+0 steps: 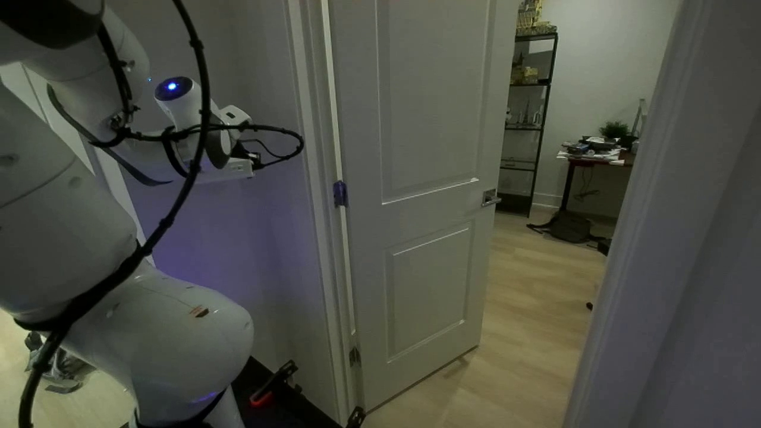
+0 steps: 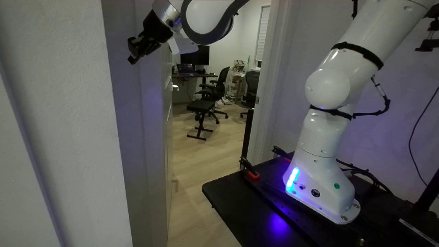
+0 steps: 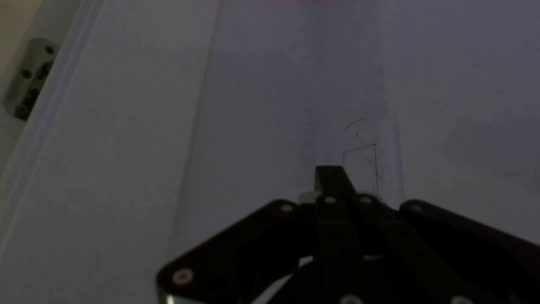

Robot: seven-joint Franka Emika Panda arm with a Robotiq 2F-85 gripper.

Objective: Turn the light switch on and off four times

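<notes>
Wrist view: the slim black fingers (image 3: 331,179) of the dark gripper (image 3: 346,193) are pressed together, and their tips are aimed at a dim, grey-white wall (image 3: 261,126). By them a pale, flat rectangle with thin dark outlines — seemingly the light switch (image 3: 360,169) — is shown on that wall; its lower part is hidden by the fingers, and whether it is touched cannot be told. On the left the surface is crossed by long slanting edges, beyond which a grey metal plate with screws (image 3: 31,80) is partly covered.

In an exterior view the gripper is held high, shown just beside the vertical corner of a rough white wall (image 2: 75,103). Between that corner and the jointed white arm (image 2: 329,89), room is given by a strip of pale wooden floor (image 2: 202,164), edged on one side by a flat black table (image 2: 247,209) with a rounded corner. In an exterior view a white panelled door (image 1: 422,232) with a silver lever handle (image 1: 490,198) is seen ajar — the same floor is stretched between its free edge and a white door frame (image 1: 642,196).
</notes>
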